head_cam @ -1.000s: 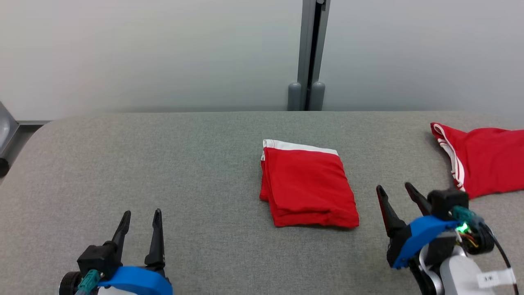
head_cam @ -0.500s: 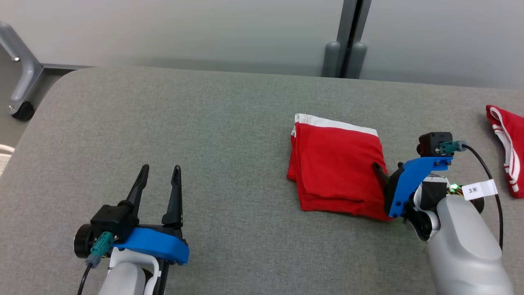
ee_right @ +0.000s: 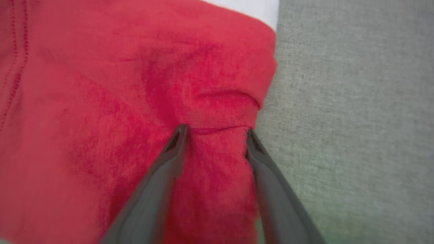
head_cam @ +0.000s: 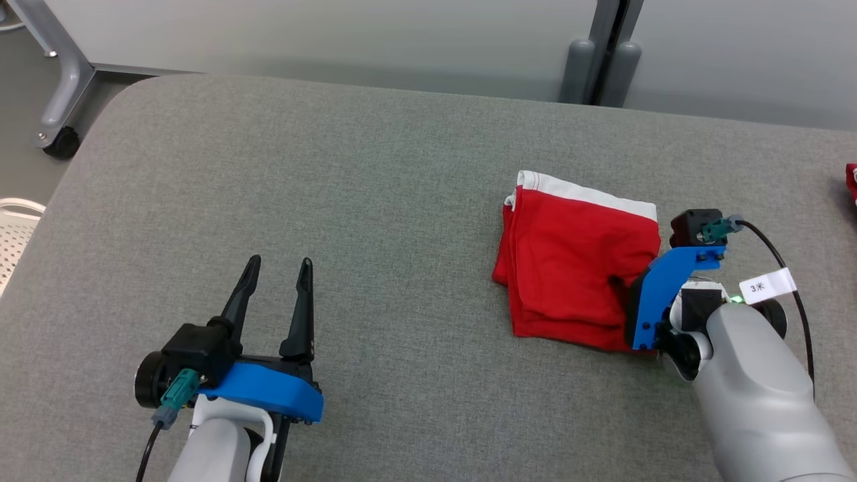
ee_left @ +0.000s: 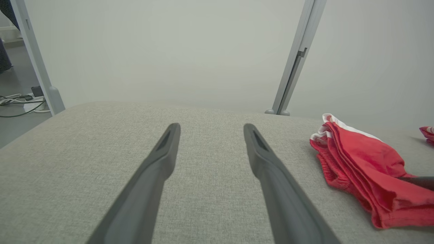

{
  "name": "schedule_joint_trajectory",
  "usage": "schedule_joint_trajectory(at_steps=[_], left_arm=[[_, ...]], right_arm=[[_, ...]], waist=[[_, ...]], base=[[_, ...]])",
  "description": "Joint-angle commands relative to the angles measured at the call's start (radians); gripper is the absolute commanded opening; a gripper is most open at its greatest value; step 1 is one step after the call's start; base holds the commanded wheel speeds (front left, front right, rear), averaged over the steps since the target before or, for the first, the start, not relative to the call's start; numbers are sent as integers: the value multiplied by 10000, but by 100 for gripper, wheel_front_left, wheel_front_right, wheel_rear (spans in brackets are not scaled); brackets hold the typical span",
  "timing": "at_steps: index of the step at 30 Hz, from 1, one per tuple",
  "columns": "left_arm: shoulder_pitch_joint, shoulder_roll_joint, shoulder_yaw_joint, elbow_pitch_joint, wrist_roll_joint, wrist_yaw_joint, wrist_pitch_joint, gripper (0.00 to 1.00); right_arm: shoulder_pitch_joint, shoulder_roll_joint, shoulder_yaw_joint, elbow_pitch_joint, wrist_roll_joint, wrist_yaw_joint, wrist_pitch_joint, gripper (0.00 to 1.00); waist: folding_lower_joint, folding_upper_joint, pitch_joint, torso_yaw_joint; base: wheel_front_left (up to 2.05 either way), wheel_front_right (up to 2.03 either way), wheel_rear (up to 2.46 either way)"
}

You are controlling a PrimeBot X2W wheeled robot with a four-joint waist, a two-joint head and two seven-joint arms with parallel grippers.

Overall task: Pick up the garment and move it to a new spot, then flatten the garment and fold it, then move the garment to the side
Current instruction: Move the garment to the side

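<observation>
- Fingers [ee_right: 162, 169] of the right gripper [ee_right: 216, 129] stand spread, tips pressed down into the folded red garment [head_cam: 576, 261]. A small ridge of cloth is bunched between them. They are not clamped yet, so nothing is truly held.
- Fingers of the left gripper [head_cam: 279, 261] are wide apart with only bare grey table [head_cam: 335, 167] between and ahead of them. The garment lies well off to their right.
- What changed: a second ago the right fingers hung clear of the garment, just off its near right corner. Now they have come in over its right edge and touch it, and the cloth has wrinkled around the tips.
- The whole head view has also shifted, which is the camera turning and not the things moving.
- The left fingers have kept their wide stance.
- Meaning, as a judgement: the garment already lies folded, so this looks like the start of the grasp for the last step, carrying it to the side. Squeezing the fingers together comes next, and the top layer alone may lift.
- Count: two grippers with two fingers each, one folded garment under the right fingers, one second red cloth [ee_left: 428, 133] far beyond them, and one table.
</observation>
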Motion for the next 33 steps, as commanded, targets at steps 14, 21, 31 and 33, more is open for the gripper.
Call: schedule_joint_trajectory(at_steps=[14, 21, 31, 33], left_arm=[[-352, -115, 282, -946, 145, -57, -43, 100], [-915, -150, 343, -1671, 330, -64, -41, 100], [-1584, 127, 248, -2065, 578, -83, -41, 100], [-1696, 249, 202, -2151, 602, -84, -41, 100]], right_arm=[[-2168, -3242, 3911, -1998, 743, 6, 613, 0], [-2895, -5686, 4968, -3786, 1482, 6, 1322, 0], [-2223, -7807, 3903, -4803, 1735, 6, 1484, 0], [-1999, -7869, 3396, -4786, 1621, 6, 1291, 0]], waist=[[0, -1, 864, -859], [0, -1, 2101, -1464], [0, -1, 3373, -2163], [0, -1, 3602, -2250]], base=[[0, 0, 0], [0, 0, 0], [0, 0, 0], [0, 0, 0]])
